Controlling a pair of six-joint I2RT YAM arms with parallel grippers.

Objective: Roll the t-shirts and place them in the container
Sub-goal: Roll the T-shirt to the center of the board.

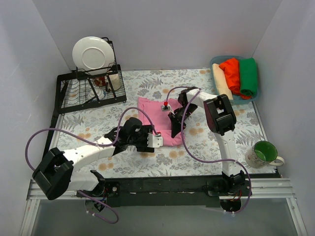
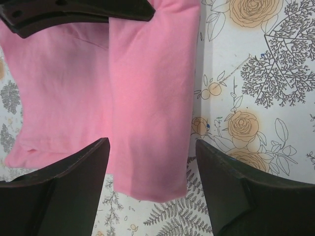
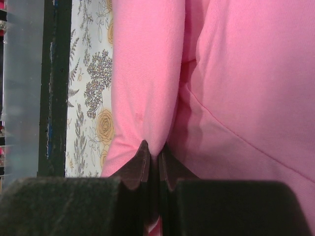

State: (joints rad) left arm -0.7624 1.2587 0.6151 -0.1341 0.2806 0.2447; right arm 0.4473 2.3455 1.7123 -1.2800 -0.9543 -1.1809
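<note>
The dish rack (image 1: pixel 66 91) with a white plate (image 1: pixel 91 53) stands at about 10 o'clock from the pink shirt (image 1: pixel 153 105) and plays no part in this step.

The left jaws stand open at the shirt's 6 o'clock edge. In the left wrist view they straddle the end of a long folded-over strip (image 2: pixel 147 108) without pressing on it. The shirt lies flat at the middle of the bench (image 1: pixel 246 125). The right jaws, at the shirt's 3 o'clock side, are closed on a pinch of pink cloth, seen as a tight ridge in the right wrist view.

The step in hand looks like tidying the shirt into a narrow band, ready for rolling. To do it well, the left jaws should come down square over both layers of the strip's end. The right jaws should hold the fold taut, so the edges line up and no slack bunches inside the roll. Uneven tension could skew the band.

The shirt is a soft matt knit that holds creases and drapes limply. The bench is covered in a smooth floral print. At 2 o'clock a blue tub (image 1: pixel 215 61) holds three snug rolls, cream (image 1: pixel 221 78), red-orange (image 1: pixel 231 73) and green (image 1: pixel 248 76). A glossy green-lined mug (image 1: pixel 265 153) sits at 4 o'clock.
</note>
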